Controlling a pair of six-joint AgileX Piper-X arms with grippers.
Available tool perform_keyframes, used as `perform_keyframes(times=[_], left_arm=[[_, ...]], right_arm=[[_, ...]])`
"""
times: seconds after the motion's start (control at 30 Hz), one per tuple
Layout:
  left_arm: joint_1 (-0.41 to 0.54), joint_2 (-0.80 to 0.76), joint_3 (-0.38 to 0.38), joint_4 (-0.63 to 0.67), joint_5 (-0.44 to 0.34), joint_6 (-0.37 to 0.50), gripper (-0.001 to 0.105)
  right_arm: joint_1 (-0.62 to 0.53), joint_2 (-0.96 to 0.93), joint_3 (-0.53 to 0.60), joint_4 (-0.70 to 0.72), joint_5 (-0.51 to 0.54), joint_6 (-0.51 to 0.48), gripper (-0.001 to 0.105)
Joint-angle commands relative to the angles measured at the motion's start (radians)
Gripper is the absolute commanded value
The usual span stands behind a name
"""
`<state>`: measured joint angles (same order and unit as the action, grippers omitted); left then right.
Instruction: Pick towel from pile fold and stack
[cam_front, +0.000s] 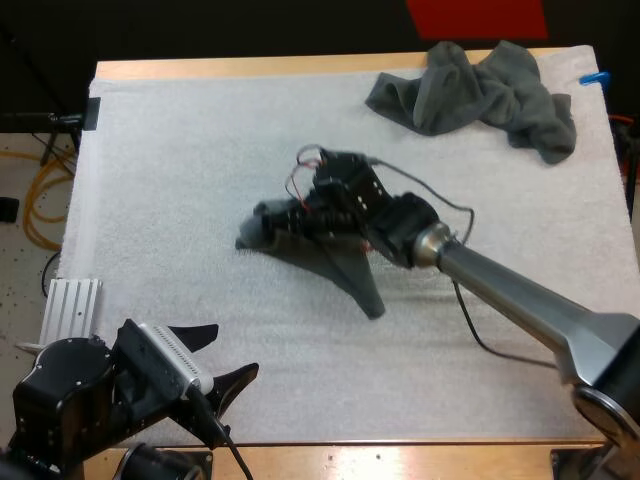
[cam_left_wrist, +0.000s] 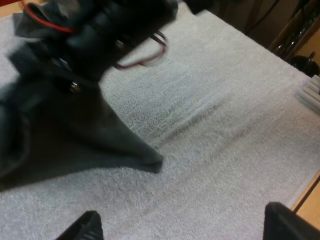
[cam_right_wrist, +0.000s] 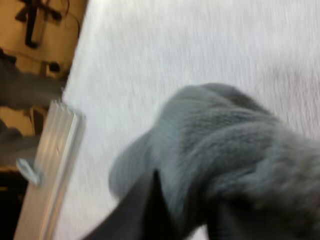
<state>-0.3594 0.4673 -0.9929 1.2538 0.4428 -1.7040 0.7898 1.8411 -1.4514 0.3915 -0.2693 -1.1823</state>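
Looking down from the high view, the right gripper (cam_front: 268, 222) was out near the middle of the white mat (cam_front: 170, 170), clamped tight on one bunched-up end of a dark grey-green towel (cam_front: 345, 268). The rest of that towel trailed back under the arm and tapered to a pointed corner aimed at the near side of the mat. That corner was lying on the mat. From the right wrist view the cloth was wadded up thick right against the gripper's dark finger (cam_right_wrist: 145, 210).

The left gripper (cam_front: 220, 358) sat over the near left part of the mat with its fingers (cam_left_wrist: 87, 227) spread wide and nothing between them, just bare mat underneath. The held towel was ahead of it but not touching.

The crumpled pile (cam_front: 470, 85) was way off at the far right corner of the mat, well apart from both grippers. There was also a ribbed metal bar (cam_front: 72, 305) just beside the mat's left edge on the wooden table (cam_front: 250, 68).
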Motion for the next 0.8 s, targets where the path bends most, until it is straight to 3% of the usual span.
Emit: perform_keyframes(times=[0.0,0.07,0.1,0.3,0.47,0.57,0.67,0.77], left_arm=[[-0.002,-0.001,-0.007,0.004,0.010,-0.009,0.064],[-0.002,-0.001,-0.007,0.004,0.010,-0.009,0.064],[-0.002,-0.001,-0.007,0.004,0.010,-0.009,0.064],[-0.002,-0.001,-0.007,0.001,0.007,-0.005,0.064],[-0.002,-0.001,-0.007,-0.002,-0.045,0.002,0.064],[-0.002,0.001,-0.007,-0.002,-0.053,0.002,0.064],[-0.002,0.002,-0.007,-0.002,-0.053,0.002,0.064],[-0.002,0.002,-0.007,-0.002,-0.053,0.002,0.064]], right_arm=[[-0.009,0.004,-0.034,-0.005,0.003,-0.028,0.053],[-0.025,0.008,-0.068,-0.005,-0.004,-0.071,0.078],[-0.029,0.008,-0.073,-0.002,-0.004,-0.081,0.080],[-0.063,-0.044,-0.128,0.167,0.013,-0.179,0.074],[-0.063,-0.135,-0.129,0.462,0.190,-0.380,0.072],[-0.063,-0.167,-0.129,0.641,0.221,-0.440,0.072],[-0.063,-0.178,-0.125,0.780,0.221,-0.463,0.072],[-0.063,-0.181,-0.076,0.795,0.221,-0.467,0.072]])
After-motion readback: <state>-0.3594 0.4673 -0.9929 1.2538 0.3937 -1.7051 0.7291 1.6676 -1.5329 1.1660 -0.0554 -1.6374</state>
